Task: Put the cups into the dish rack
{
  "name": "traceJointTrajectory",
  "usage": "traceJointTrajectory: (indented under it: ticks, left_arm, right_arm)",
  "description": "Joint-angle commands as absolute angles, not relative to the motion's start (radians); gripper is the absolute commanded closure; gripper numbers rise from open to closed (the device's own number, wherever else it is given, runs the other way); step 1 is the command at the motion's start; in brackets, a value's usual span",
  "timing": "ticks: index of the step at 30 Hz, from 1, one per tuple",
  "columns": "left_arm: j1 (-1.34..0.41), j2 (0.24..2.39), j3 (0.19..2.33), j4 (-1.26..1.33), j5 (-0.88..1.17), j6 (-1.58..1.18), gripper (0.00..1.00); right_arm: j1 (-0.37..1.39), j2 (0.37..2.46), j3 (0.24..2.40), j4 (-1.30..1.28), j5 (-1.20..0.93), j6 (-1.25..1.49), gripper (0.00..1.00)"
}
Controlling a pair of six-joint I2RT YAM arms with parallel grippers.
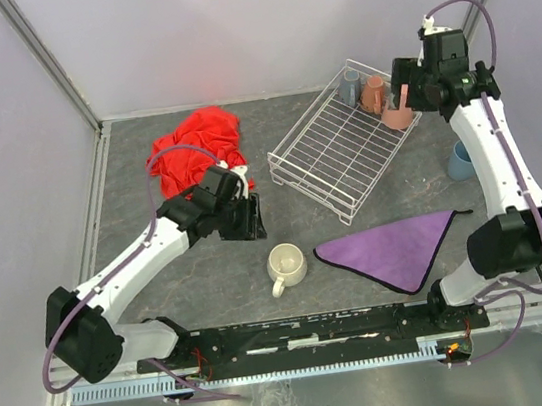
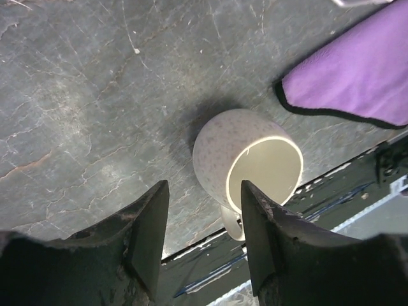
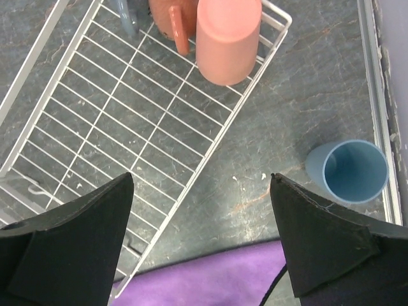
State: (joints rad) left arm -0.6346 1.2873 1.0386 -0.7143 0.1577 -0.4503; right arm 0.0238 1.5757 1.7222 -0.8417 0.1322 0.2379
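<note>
Left fingers (image 2: 150, 236) half-spread, empty, near the cream mug (image 2: 252, 166); right fingers (image 3: 83, 236) wide, empty, above the dish rack (image 3: 95, 127).

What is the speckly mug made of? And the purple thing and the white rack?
The cream mug looks like glazed ceramic: faint speckles, smooth thick rim. The purple cloth seems soft, fuzzy fabric, perhaps microfibre, with a dark stitched edge. The dish rack looks like thin metal wire, coated white.

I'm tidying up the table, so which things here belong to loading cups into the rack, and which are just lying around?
Job: dish rack, pink tumbler, orange mug, grey-blue cup, cream mug, light-blue cup.
Lying about: red cloth, purple cloth.
</note>
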Motion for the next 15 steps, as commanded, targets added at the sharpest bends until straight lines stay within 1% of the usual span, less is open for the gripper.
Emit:
traceJointTrajectory:
  ticks: [1,6,15]
  left_arm:
    - [-0.707,1.312,1.062,-0.744,0.073,-0.397,0.45]
    - [-0.792,1.38,1.082,-0.739,0.021,-0.409,0.45]
    - [-0.83,1.469,1.121,-0.733,-0.018,-0.395,0.45]
  right_arm:
    - [0.025,1.484,1.662,-0.829,0.132,0.241,0.05]
    - [0.026,1.429,1.609,-0.834,0.126,0.235,0.05]
    - [0.026,1.406,1.593,-0.832,0.112,0.236,0.05]
